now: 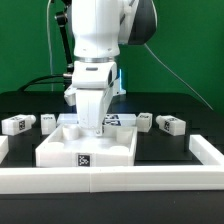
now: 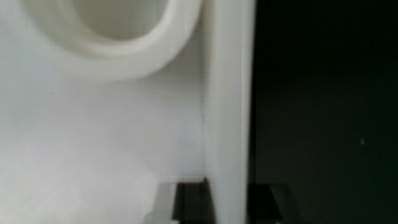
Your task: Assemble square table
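The square table's large white slab (image 1: pixel 60 150) lies flat on the black table, a black-and-white tag (image 1: pixel 84 158) on its front face. My gripper (image 1: pixel 97 128) reaches straight down onto the slab's far side. In the wrist view a thin white upright wall (image 2: pixel 231 110) of the slab runs between the two dark fingers (image 2: pixel 196 204), and my gripper (image 2: pixel 233 205) is shut on it. A round recess (image 2: pixel 111 25) in the slab shows beside that wall. Small white tagged legs lie to the exterior view's left (image 1: pixel 17 124) (image 1: pixel 48 122) and right (image 1: pixel 145 121) (image 1: pixel 171 125).
A long white rail (image 1: pixel 110 180) runs along the front and turns up the exterior view's right side (image 1: pixel 208 150). A strip of printed tags, the marker board (image 1: pixel 122 120), lies just behind the gripper. A green wall and cables stand behind the arm.
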`<action>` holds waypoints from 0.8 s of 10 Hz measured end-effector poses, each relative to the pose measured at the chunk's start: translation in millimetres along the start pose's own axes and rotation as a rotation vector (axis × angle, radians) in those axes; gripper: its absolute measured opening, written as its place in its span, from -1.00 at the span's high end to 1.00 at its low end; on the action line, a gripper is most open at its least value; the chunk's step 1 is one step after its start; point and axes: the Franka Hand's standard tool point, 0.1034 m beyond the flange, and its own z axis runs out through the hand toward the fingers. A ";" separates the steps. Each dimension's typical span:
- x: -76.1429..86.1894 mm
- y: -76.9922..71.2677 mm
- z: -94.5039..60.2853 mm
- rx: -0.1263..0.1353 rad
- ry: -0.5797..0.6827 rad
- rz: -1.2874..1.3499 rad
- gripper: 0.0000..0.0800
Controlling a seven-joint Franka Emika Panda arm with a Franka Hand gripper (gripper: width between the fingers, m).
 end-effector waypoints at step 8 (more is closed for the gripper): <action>14.1 7.2 -0.7 -0.039 -0.041 -0.284 0.84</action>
